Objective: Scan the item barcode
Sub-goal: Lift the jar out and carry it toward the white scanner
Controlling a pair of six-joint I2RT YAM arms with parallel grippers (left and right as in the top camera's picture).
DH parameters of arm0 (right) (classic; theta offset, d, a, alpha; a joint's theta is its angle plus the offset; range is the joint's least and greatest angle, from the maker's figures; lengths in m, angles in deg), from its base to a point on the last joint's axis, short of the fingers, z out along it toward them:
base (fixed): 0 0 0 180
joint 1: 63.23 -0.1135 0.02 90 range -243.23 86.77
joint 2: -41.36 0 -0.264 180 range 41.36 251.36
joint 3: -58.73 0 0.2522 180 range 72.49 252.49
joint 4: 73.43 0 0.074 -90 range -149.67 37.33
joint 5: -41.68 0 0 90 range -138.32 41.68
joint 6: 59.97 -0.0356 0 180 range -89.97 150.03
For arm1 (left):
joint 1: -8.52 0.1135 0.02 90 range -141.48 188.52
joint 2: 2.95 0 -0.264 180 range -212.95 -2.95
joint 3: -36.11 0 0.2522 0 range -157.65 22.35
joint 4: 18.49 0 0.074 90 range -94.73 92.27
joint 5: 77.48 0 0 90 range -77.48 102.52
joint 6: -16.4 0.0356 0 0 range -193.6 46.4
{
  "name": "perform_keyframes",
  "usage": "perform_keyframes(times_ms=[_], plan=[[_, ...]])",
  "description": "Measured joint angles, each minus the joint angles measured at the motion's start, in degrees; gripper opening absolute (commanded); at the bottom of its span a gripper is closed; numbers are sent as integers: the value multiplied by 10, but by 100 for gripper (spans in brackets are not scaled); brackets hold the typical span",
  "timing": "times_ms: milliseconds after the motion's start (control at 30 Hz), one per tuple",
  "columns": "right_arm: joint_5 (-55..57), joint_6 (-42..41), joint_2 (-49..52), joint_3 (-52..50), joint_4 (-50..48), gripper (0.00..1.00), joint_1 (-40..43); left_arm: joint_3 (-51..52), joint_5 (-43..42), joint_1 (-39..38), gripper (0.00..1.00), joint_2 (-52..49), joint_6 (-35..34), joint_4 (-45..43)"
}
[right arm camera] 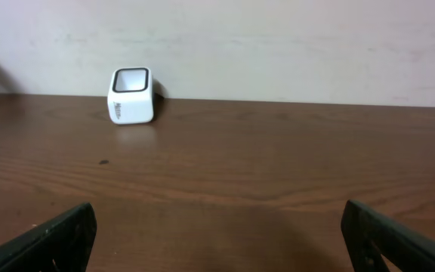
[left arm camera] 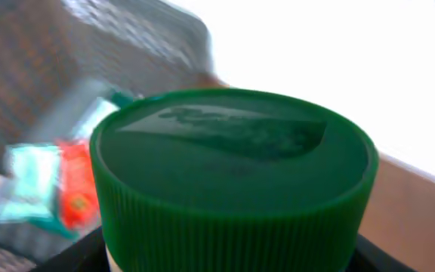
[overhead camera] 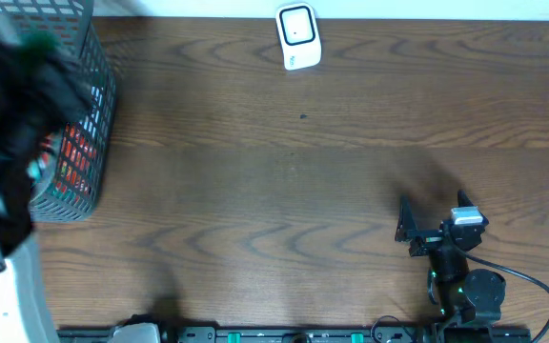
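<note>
1. Item: a green-capped white container, round, with a ribbed plastic lid. It stands between my left gripper's jaws, lid end towards the wrist camera. I judge its long axis to run along the fingers.
2. Left gripper: clenched on the container, on its body below the lid. Dark finger parts show at either lower side of it.
3. Landmark: the small white box-shaped barcode scanner with a dark window, at the far edge of the dark brown wooden table.
4. Position of the item: well apart from the scanner, out to its left. It hangs over the grey wire-mesh basket, which holds red and teal packets.
5. Governing relation: the scanner lies to the right of the held container. As I judge it, the coming move is a sideways carry across bare table towards that window.
6. Barcode: not visible in any view. Only the lid top and ribbing show, so I cannot tell which face must turn to the window. A label on the side wall would call for tipping the axis.
7. Right gripper: released, jaws spread wide, empty. It sits right of the scanner and well towards the near edge. The scanner is in its camera's view.
8. Finding: the left arm carries the item and is the arm to present it.
</note>
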Motion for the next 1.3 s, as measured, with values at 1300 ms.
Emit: perform_keyframes(times_ms=[1300], plan=[[0,0,0,0,0,99,0,144,-8,-542,44,-474,-181,-158]])
